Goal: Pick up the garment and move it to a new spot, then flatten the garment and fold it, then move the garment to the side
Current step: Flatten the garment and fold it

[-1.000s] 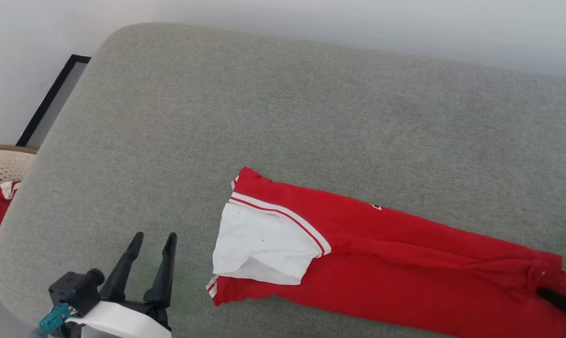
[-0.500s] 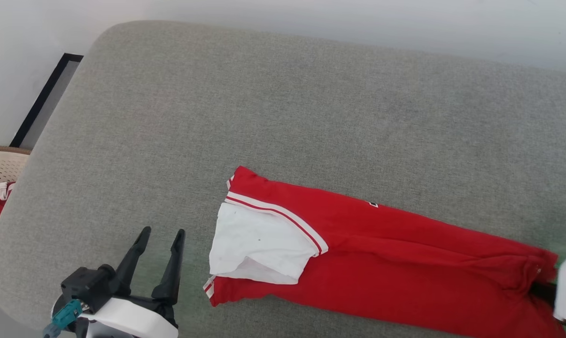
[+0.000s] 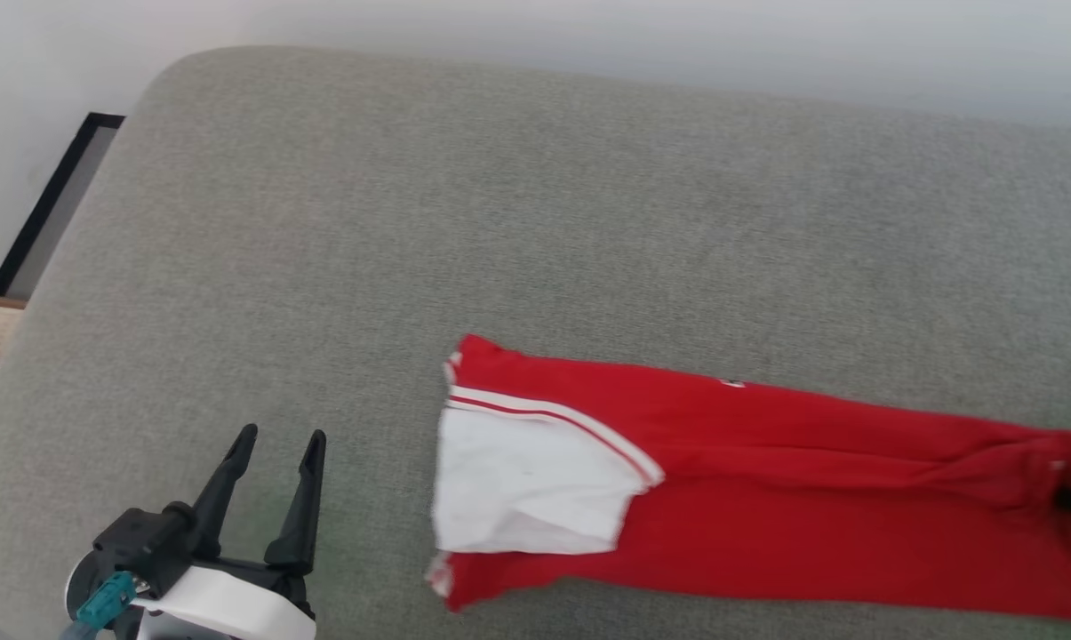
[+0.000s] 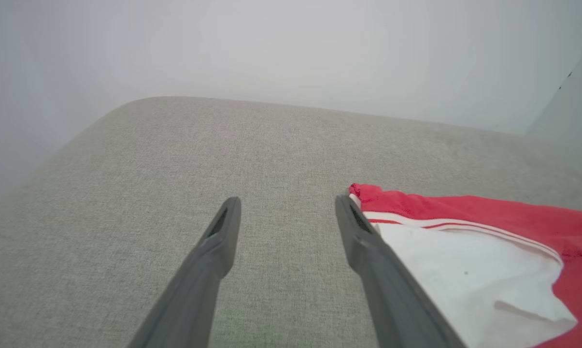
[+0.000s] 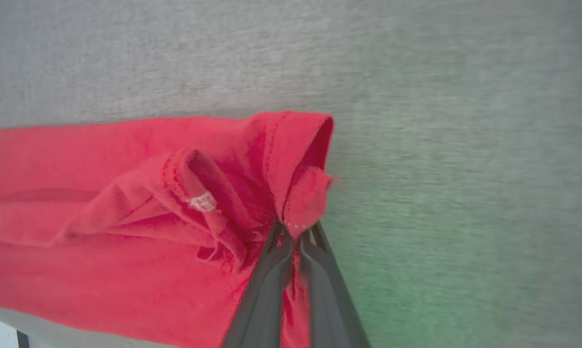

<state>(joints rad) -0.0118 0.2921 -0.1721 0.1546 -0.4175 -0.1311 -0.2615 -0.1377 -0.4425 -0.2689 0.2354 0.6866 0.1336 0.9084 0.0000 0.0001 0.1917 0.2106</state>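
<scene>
Garment [image 3: 766, 498] lies as a long red strip along the near edge of the grey cushion [image 3: 499, 222]. It runs from about the middle toward the right end, with its white sleeve [image 3: 526, 480] flat on top at the left end. My right fingers [image 5: 281, 251] are pressed together on a small bunch of hem at the right end. In the right wrist view only a puckered tuck of cloth sits between them. My left fingers [image 3: 313, 453] are apart and hold nothing, over bare cushion just beside the sleeve end and clear of the cloth.

The pinch worries me most. It takes so little of this soft knit that I judge a firm pull could draw the hem out, and the strip would drop wherever it happens to be.

Pulling from one end alone could also stretch the strip askew. The sleeve may peel back and the layers slide apart, spoiling whatever neatness is there.

The long side lies close to the near edge, so any drift that way may let the cloth's weight carry it over. If my left fingers come in low, they could plough the sleeve into a wrinkle rather than take it.
</scene>
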